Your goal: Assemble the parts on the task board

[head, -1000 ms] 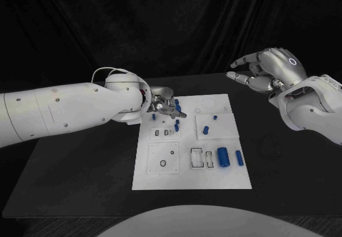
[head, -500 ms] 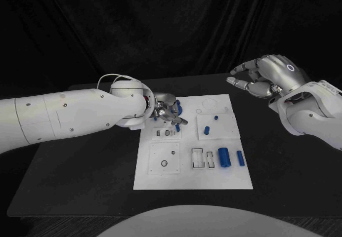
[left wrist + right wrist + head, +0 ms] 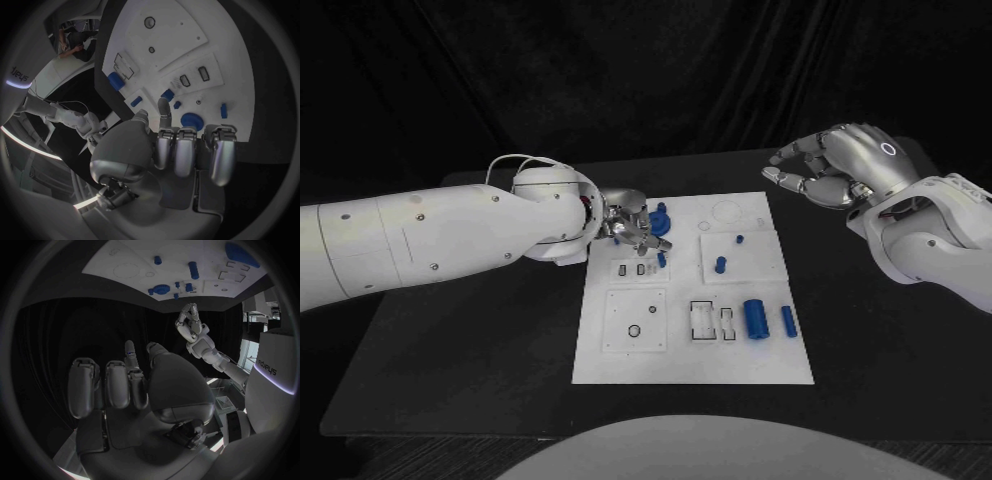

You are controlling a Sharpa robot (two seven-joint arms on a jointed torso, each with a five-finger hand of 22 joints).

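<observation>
The left silver hand (image 3: 629, 222) hovers with curled, empty fingers over the white rectangular task board's (image 3: 689, 370) far-left corner, beside a round blue plastic part (image 3: 659, 212); seemingly reaching to grasp. Next it must close on that part. The right silver hand (image 3: 837, 165) hangs curled and empty above the black desk (image 3: 459, 340).

Left hand low, right hand raised.
The left hand (image 3: 630, 222) reaches in on its white arm, fingers curled downward, nothing held; the right hand (image 3: 837, 166) hangs high, fingers curled in, nothing in them.
</observation>
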